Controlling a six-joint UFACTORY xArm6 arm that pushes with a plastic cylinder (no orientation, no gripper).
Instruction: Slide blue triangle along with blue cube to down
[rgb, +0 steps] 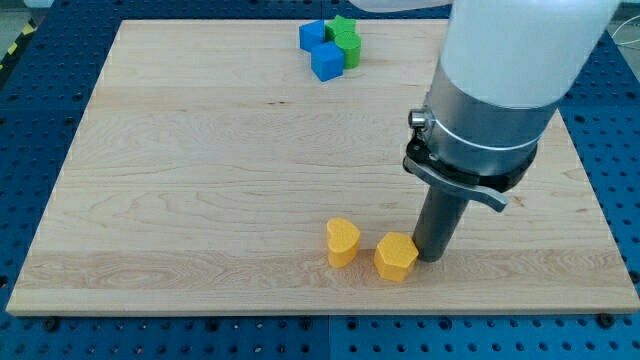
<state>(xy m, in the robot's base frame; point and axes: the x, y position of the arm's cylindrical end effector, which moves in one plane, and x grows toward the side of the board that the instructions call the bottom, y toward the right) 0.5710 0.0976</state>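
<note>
Two blue blocks sit close together near the view's top, centre. One (312, 35) lies at the upper left of the cluster and the blue cube (326, 61) lies just below and to its right; I cannot tell which shape the upper one has. My tip (432, 257) is far from them, near the view's bottom right, touching or nearly touching the right side of a yellow hexagon block (396, 257).
Two green blocks, a star shape (342, 28) and a rounder one (350, 47), press against the blue blocks' right side. A yellow heart-shaped block (342, 241) lies left of the yellow hexagon. The wooden board (200, 170) rests on a blue perforated table.
</note>
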